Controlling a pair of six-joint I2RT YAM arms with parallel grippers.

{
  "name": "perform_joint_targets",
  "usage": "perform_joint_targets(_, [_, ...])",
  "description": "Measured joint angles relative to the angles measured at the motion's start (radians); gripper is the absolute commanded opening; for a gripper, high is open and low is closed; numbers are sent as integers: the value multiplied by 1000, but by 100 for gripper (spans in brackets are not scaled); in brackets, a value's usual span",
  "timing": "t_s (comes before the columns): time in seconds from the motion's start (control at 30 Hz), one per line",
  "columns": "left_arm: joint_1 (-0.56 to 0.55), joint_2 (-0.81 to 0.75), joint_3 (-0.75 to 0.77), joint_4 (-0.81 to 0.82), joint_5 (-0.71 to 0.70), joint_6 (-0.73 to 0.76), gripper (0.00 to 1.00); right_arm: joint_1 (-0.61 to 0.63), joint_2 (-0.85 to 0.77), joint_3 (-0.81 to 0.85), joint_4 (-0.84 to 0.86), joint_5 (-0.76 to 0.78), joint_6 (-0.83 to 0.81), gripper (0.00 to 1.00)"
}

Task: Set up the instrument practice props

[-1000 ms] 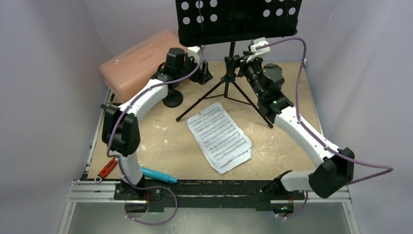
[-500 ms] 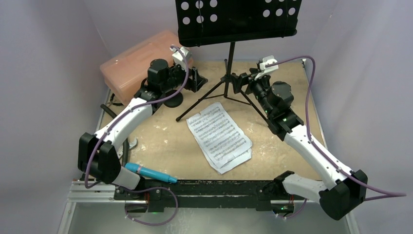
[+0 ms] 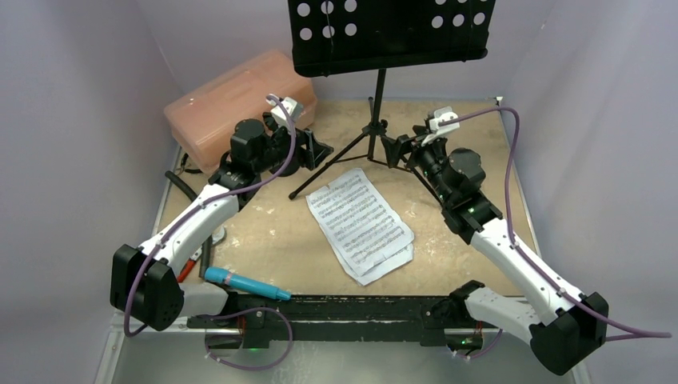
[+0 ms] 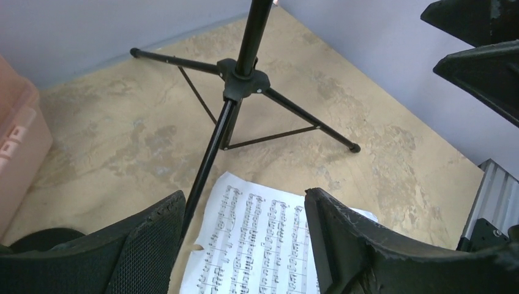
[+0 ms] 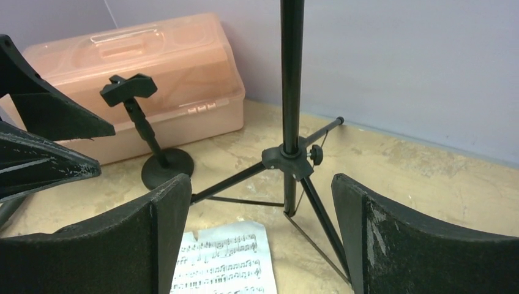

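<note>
The black music stand (image 3: 378, 96) stands upright at the back, its perforated desk (image 3: 392, 36) up high and its tripod hub (image 4: 245, 82) above the floor. White sheet music (image 3: 360, 224) lies flat in front of it, a second page peeking out beneath. My left gripper (image 3: 316, 148) hovers left of the tripod, open and empty, with the pages below it (image 4: 245, 202). My right gripper (image 3: 396, 148) hovers right of the tripod, open and empty (image 5: 262, 184). The small mic stand (image 5: 153, 147) stands by the pink box. The cyan microphone (image 3: 244, 284) lies at the near left edge.
A pink translucent box (image 3: 232, 100) sits at the back left against the wall. A red-handled tool (image 3: 185, 270) lies half hidden under my left arm. The tripod legs (image 4: 306, 116) spread across the back of the board. Purple walls close in on both sides.
Both arms have drawn back from the stand's pole toward the near side. Both grippers stand wider open than a second ago. The left elbow has swung down and left.
</note>
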Motion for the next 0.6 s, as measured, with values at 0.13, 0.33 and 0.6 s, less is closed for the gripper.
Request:
perform_joint_targets(0.13, [0, -3, -34, 0, 0, -6, 69, 0, -15, -41, 8, -14, 5, 92])
perform_joint_targets(0.33, [0, -12, -68, 18, 0, -24, 67, 0, 29, -80, 104, -18, 11, 94])
perform_joint_targets(0.6, [-5, -6, -73, 42, 5, -52, 64, 0, 297, 11, 261, 24, 2, 96])
